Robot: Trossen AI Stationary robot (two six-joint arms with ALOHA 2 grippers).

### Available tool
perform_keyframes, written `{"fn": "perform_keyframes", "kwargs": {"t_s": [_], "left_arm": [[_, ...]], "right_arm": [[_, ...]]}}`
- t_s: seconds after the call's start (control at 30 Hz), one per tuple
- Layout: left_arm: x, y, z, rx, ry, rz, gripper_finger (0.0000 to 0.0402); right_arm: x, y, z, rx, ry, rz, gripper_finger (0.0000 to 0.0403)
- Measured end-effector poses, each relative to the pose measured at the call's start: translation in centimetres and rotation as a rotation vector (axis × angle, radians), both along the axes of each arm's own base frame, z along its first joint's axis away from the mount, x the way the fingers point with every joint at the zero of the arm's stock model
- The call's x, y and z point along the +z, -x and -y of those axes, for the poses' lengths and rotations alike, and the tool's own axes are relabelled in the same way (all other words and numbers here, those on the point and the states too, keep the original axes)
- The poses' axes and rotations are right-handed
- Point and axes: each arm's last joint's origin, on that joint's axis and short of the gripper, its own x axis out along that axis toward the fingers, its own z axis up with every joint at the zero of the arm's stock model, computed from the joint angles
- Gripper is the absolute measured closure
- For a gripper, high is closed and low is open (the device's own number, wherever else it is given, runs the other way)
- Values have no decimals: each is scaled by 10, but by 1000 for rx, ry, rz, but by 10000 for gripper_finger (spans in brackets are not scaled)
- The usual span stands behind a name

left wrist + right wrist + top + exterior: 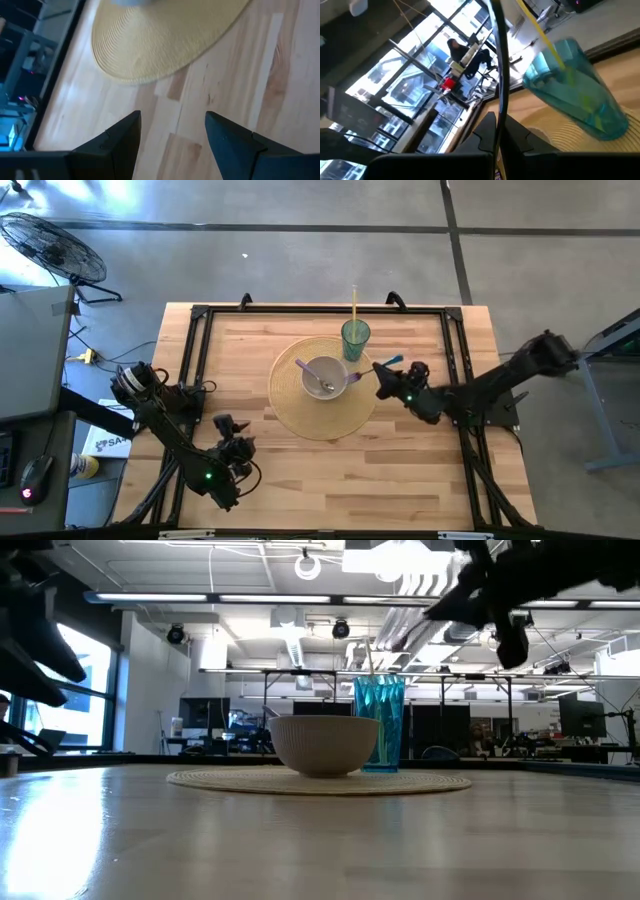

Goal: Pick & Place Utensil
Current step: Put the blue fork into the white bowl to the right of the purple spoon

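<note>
We read this as abt midway. One spoon (320, 380) already lies inside the bowl (338, 370), handle sticking out over the rim on the side away from the right arm. The right claw (381, 374) hangs just beside the bowl, on the side nearest the green cup (355, 337), w/ its fingers clamped on a thin utensil (501, 75). From the wrist cam the handle runs straight up between the pinched fingers. From above we see a blue tip poking out away from the bowl and a purple bit pointing toward it, but we can't tell fork, knife or spoon. It's off the table (420, 470), above the edge of the round mat (300, 410) under the bowl. What's left, we reckon: carry it over the rim, let go, back off. The yellow straw (354, 302) in the cup stands close by, so a wide swing might knock it. The left claw (172, 117) waits well apart from the bowl, past the mat's edge over bare wood, fingers spread w/ nothing between them.
</note>
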Motion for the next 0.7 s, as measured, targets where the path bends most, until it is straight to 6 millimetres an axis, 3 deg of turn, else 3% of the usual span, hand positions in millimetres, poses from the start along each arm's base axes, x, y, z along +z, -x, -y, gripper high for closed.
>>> {"fn": "perform_keyframes", "kwargs": {"t_s": [0.13,0.27,0.47,0.7], "left_arm": [[1,-1,0,-18,-35,45,186],[2,-2,-1,-32,-62,82,186],[2,-1,0,-22,-43,57,186],[1,-1,0,-13,-25,33,186]], "right_arm": [[-23,-11,0,-7,-50,7,402],[-39,-34,7,-27,-104,0,401],[-48,-63,25,15,-138,-26,400],[-52,-69,35,43,-115,-82,399]]}}
